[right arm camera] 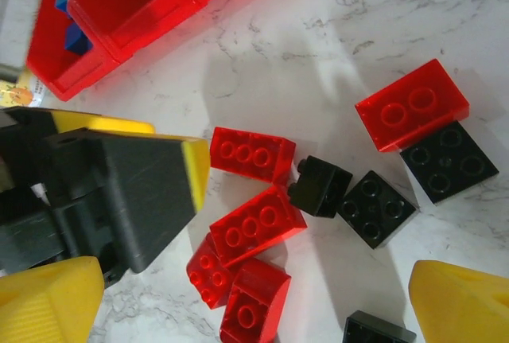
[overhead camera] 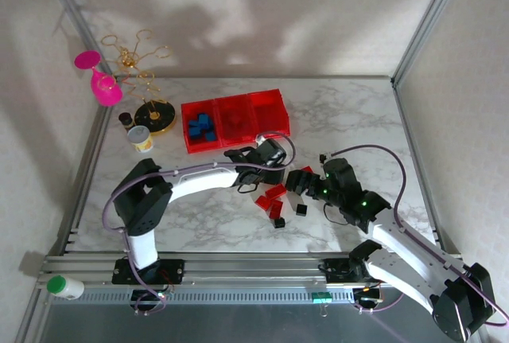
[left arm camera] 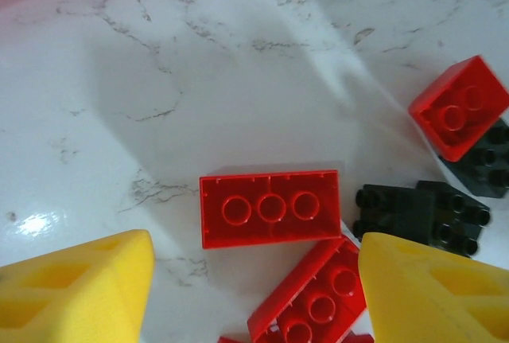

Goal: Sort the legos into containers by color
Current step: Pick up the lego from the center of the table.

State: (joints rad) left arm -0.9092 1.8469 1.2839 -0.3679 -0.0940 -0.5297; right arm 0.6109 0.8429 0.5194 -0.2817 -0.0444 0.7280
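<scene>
Loose legos lie in a cluster on the marble: red bricks point(overhead camera: 274, 196) and a few black ones point(overhead camera: 278, 222). My left gripper point(overhead camera: 267, 171) hovers open over an upturned red oblong brick point(left arm camera: 269, 208), with a second red brick point(left arm camera: 316, 294) between its yellow fingers point(left arm camera: 87, 287); it holds nothing. Black bricks point(left arm camera: 421, 214) lie to the right. My right gripper point(right arm camera: 256, 279) is wide open above red bricks point(right arm camera: 256, 224) and black ones point(right arm camera: 375, 208), empty. The three joined red containers point(overhead camera: 235, 120) stand behind; the left one holds blue bricks point(overhead camera: 202, 126).
A small yellow-and-white cup point(overhead camera: 141, 138), a gold wire stand point(overhead camera: 153, 112) and a pink glass point(overhead camera: 102, 84) sit at the back left. The left arm's black finger point(right arm camera: 119, 192) fills the left of the right wrist view. A white bottle point(overhead camera: 65, 286) lies by the front rail.
</scene>
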